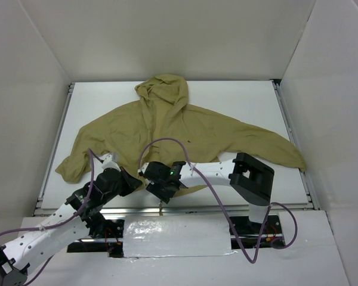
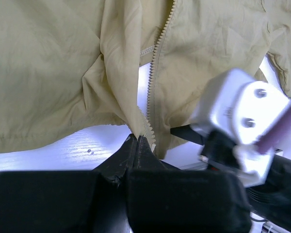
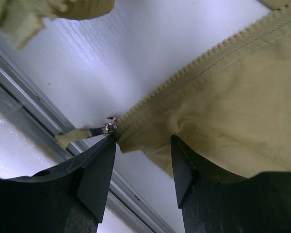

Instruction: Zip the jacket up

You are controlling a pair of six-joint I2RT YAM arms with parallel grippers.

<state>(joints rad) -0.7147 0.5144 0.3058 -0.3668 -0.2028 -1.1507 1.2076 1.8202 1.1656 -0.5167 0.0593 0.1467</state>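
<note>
Left gripper [image 2: 137,141] clamps the hem of the jacket [image 1: 167,128] (beside its zipper [image 2: 155,73]); right gripper [image 3: 143,143] stands half-open astride the zipper's end, holding nothing.

Left claw [image 2: 137,141] pinched tight on the jacket [image 2: 48,73] hem; right claw [image 3: 143,141] half-spread beside it, near the worktop [image 1: 238,98] front edge.

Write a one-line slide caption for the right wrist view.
Right tool, open, straddling the jacket hem right next to the zipper slider.

Jacket [image 1: 167,128] matt soft cloth; table [image 1: 238,101] smooth white.
</note>
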